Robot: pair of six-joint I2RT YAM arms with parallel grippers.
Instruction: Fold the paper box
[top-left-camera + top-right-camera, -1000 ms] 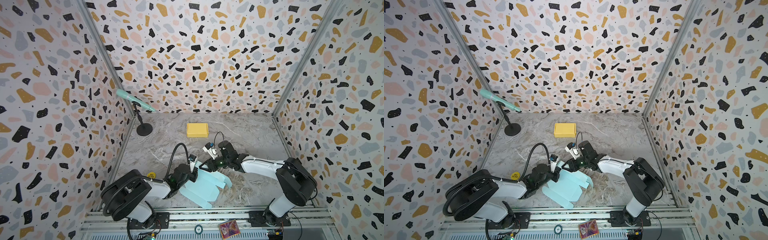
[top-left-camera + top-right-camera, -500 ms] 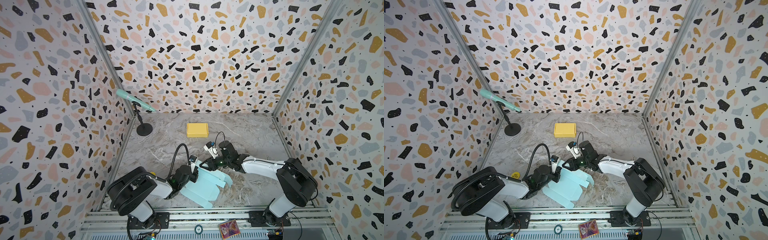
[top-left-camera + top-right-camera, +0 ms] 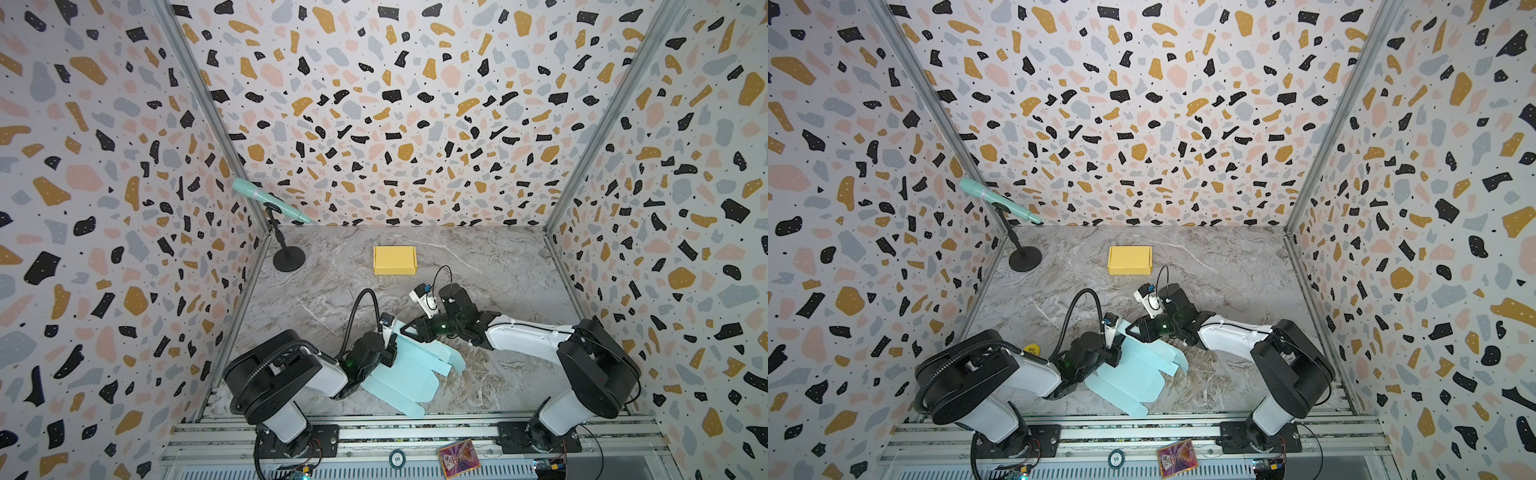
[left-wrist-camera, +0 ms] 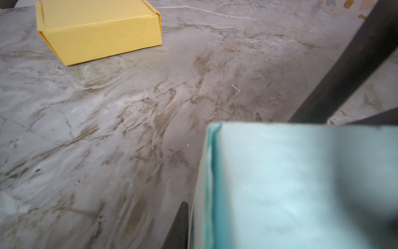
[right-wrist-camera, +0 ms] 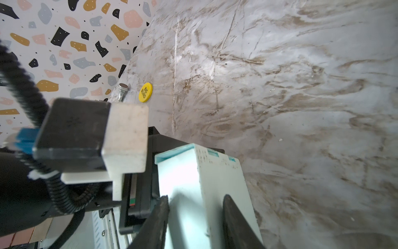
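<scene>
Teal box (image 3: 409, 376) (image 3: 1125, 384) lay partly folded at the near edge of the marble table (image 3: 498, 270), between the two arm bases. In both top views its loose flaps fanned out toward the front rail and to the right. The left gripper (image 3: 390, 354) (image 3: 1111, 357) was at the box's left side with its jaws clamped on a panel there. Its wrist view had blurred teal paper (image 4: 290, 183) at the lower right, with one dark finger (image 4: 179, 226) lying just beside the paper's folded edge. The right gripper (image 3: 409, 330) (image 3: 1133, 330) reached in from the right to the box's far edge, close to the left gripper. In its wrist view the gripper (image 5: 195, 197) straddled a raised, creased wall of the box (image 5: 183, 194), and its fingers (image 5: 159, 220) stood apart, one over each face. Whether they pinched that wall or only rested on it could not be told. A closed yellow box (image 3: 394, 260) (image 3: 1129, 260) (image 4: 97, 32) sat farther back near the middle of the table, well apart from the teal one. A mint microphone (image 3: 270, 203) (image 3: 998, 201) on a black stand stood in the far left corner. A yellow disc (image 5: 145, 92) (image 3: 1030, 350) marked BIG BLIND lay by the left wall, near the left arm.
</scene>
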